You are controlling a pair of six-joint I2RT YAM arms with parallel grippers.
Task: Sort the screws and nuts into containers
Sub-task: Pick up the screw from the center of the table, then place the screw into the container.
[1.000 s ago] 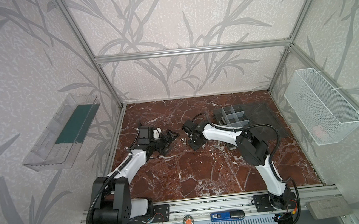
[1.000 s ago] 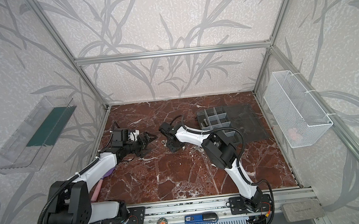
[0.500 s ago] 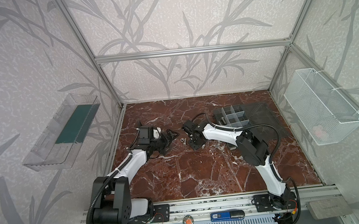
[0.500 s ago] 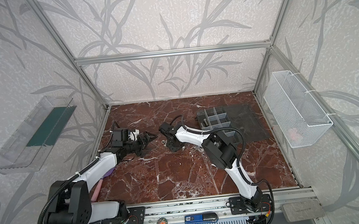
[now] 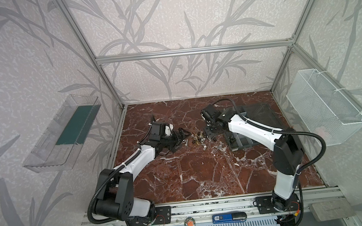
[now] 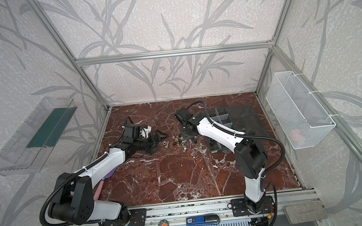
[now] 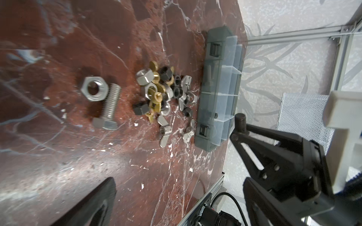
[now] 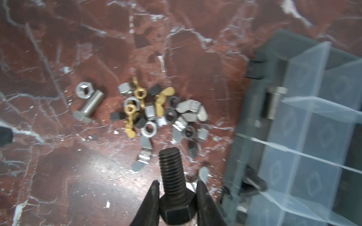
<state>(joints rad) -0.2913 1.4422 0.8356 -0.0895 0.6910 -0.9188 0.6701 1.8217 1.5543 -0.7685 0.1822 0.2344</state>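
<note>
The right claw (image 8: 177,185) had hold of a black bolt (image 8: 172,170). Its two fingers pinched the bolt's six-sided head, and the threaded end stuck out in front. In the left wrist view the bolt was up off the table (image 5: 193,175), close to the grey box (image 5: 239,144).

The left claw (image 5: 179,139) was wide open and held nothing. It was well above the table, by the left side of the pile of screws and nuts (image 7: 162,92).

The pile lay on the table between the two claws, with silver, black and gold pieces all mixed up. A big silver bolt (image 7: 109,106) and a big silver nut (image 7: 94,89) lay touching each other just left of the pile.

The box stood just right of the pile with its lid (image 5: 259,115) open. A small silver bolt (image 8: 274,103) lay in one of its compartments, by the wall facing the pile.
</note>
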